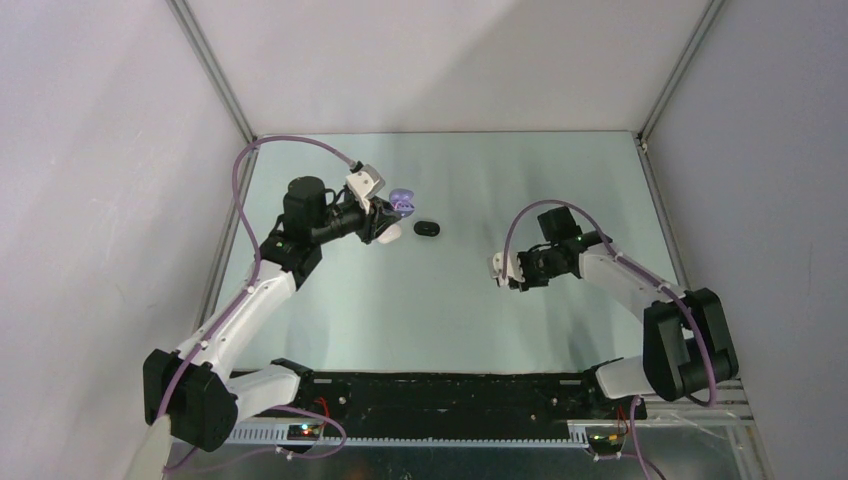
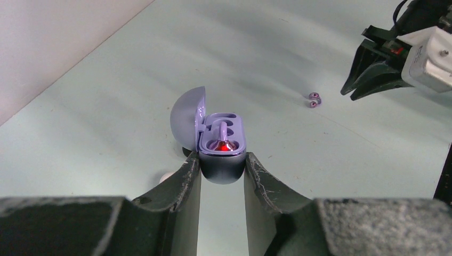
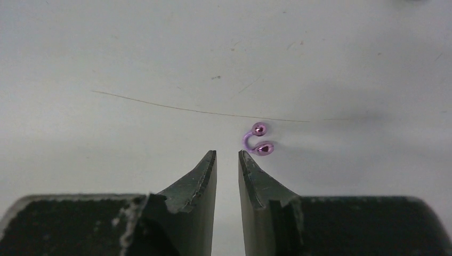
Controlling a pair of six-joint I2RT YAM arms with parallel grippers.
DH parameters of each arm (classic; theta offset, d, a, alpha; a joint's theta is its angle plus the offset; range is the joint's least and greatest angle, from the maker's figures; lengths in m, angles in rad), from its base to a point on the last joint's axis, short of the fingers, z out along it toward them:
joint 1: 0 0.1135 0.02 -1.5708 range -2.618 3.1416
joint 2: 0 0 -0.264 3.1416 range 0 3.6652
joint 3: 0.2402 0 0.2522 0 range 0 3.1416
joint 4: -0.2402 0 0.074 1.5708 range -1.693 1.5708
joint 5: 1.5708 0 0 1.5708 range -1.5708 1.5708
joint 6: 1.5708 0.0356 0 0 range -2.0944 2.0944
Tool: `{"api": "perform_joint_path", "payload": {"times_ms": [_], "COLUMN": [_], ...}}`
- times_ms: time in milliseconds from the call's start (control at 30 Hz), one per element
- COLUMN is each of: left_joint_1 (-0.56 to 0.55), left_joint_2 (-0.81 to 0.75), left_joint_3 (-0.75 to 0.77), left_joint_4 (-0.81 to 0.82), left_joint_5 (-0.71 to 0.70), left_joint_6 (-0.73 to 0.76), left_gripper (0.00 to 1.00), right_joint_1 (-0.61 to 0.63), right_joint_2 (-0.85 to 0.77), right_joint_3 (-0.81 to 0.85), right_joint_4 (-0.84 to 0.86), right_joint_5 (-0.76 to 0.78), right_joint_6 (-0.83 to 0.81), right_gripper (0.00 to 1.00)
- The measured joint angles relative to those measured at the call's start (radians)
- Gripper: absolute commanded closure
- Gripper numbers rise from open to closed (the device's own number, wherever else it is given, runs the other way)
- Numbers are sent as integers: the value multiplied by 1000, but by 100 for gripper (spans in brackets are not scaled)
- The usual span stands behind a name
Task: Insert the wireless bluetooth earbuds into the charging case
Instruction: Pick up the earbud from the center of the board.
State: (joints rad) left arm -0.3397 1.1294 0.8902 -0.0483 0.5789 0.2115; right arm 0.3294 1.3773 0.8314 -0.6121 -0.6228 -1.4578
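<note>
Over a pale desk (image 1: 450,300) walled in white, our left tool (image 2: 222,160) is clamping the lavender charging case (image 2: 221,136), lid open, presenting its slots for loading. Our right tool (image 3: 227,154), narrowly parted and empty, is hovering just beside the loose earbud (image 3: 264,148).

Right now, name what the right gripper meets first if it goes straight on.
Likely the bare table just ahead of the right gripper; the lavender earbud lies slightly right of that line, depth unclear.

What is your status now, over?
Left end effector shut on open lavender case. Right end effector slightly open, beside loose lavender earbud. Nothing blocking.
</note>
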Motion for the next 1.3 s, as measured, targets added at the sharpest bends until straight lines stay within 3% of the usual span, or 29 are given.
{"api": "perform_joint_path", "payload": {"times_ms": [567, 1300], "left_joint_1": [0, 0], "left_joint_2": [0, 0], "left_joint_3": [0, 0], "left_joint_4": [-3, -3], "left_joint_5": [-3, -12], "left_joint_6": [0, 0], "left_gripper": [100, 100], "right_joint_1": [48, 58], "right_joint_2": [120, 202], "right_joint_3": [-5, -5], "right_joint_4": [130, 171], "right_joint_5": [97, 183], "right_joint_6": [-167, -190], "right_gripper": [81, 75]}}
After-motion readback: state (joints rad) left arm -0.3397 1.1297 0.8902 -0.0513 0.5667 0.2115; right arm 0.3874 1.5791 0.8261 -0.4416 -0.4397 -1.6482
